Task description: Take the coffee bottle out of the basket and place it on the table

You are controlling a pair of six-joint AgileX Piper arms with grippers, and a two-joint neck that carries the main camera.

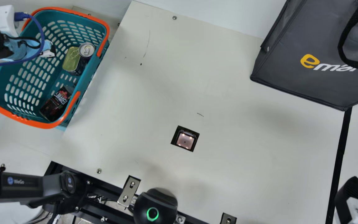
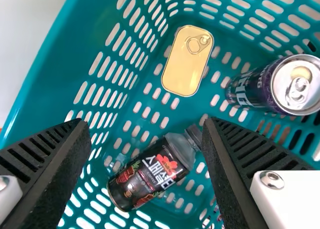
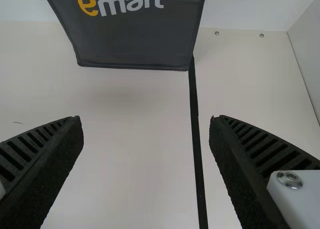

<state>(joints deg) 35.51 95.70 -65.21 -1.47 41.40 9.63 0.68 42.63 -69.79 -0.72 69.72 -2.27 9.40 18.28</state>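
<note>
In the main view, a cream table (image 1: 228, 161) is bearing a dark grey bag (image 1: 291, 71) towards the right. A black strip (image 1: 340, 149) is running from beside the bag's lower corner towards the front. Near the middle, a small black-bordered square (image 1: 185, 138) is lying flat. 2 thin dark marks (image 1: 200, 114) and a dot (image 1: 140, 64) are marking the surface, and 2 metal brackets (image 1: 129, 191) are gripping the front edge.

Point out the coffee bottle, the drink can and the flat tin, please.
Coffee bottle (image 2: 154, 172): left wrist view, front label.
Drink can (image 2: 261, 89): left wrist view, dark printed side.
Flat tin (image 2: 187, 65): left wrist view, gold lid.
</note>
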